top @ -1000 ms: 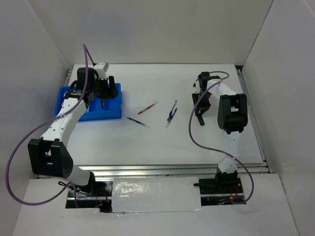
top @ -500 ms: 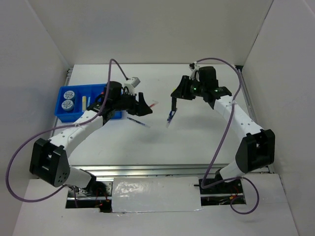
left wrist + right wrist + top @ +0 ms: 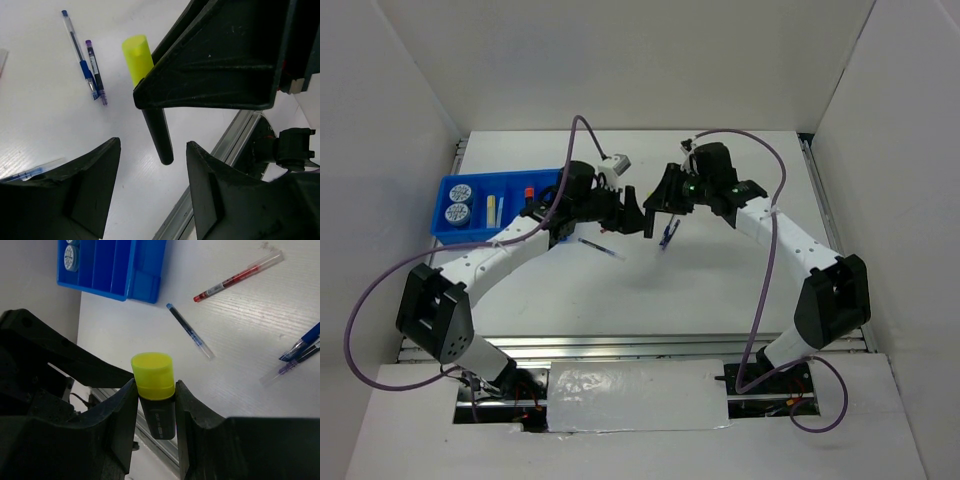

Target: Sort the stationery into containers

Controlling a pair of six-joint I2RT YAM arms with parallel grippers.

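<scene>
Highlighter [image 3: 152, 371] with a yellow cap sits pinched between the fingers of my right claw [image 3: 155, 407], up above the desk [image 3: 720, 290]. My left claw [image 3: 152, 185] gapes partly open just beside it, gripping nothing. A red pen [image 3: 240, 276] and a blue pen [image 3: 190, 330] lie loose on the desk. The tray [image 3: 147, 285] stands off to my left, with two pots [image 3: 460, 190] in its end compartment
</scene>
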